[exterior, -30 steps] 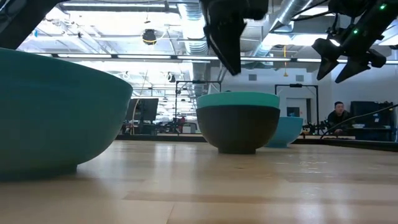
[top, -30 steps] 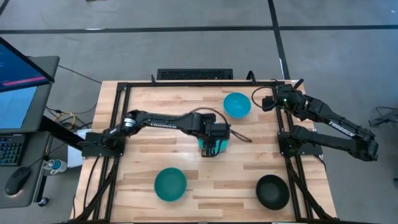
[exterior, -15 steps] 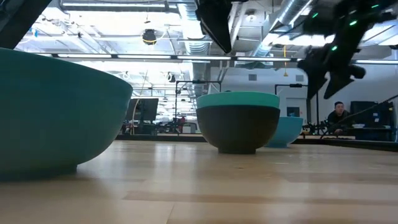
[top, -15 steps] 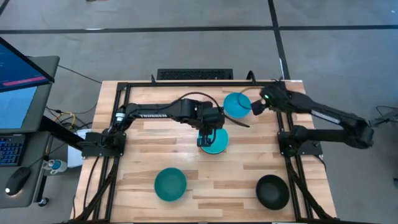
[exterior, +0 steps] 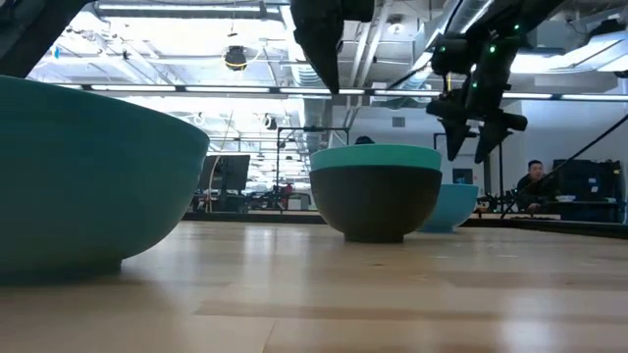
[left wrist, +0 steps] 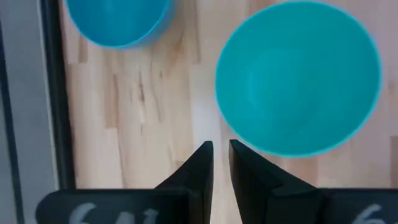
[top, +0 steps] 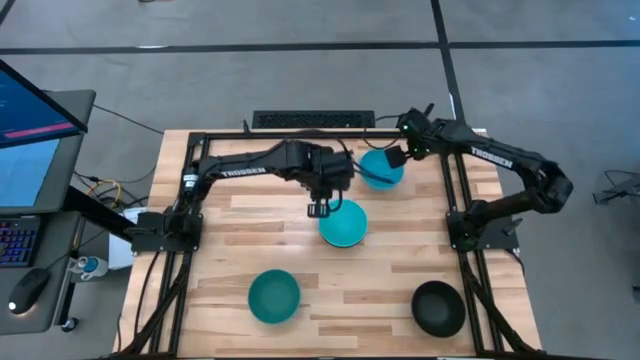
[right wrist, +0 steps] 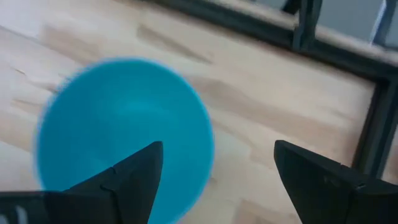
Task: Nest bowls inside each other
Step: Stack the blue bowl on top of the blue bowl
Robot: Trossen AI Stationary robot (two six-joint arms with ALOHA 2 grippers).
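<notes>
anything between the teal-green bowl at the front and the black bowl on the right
Nothing; in the high view only bare wooden table lies between the teal-green bowl and the black bowl.

The room is bright, lit by long ceiling lights (exterior: 206, 90). Both wrist views look blurry. The nearest teal bowl (exterior: 93, 176) looks soft and fuzzy.

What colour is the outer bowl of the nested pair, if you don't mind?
Black, under a cyan inner bowl; the outer bowl shows best in the low view.
</notes>
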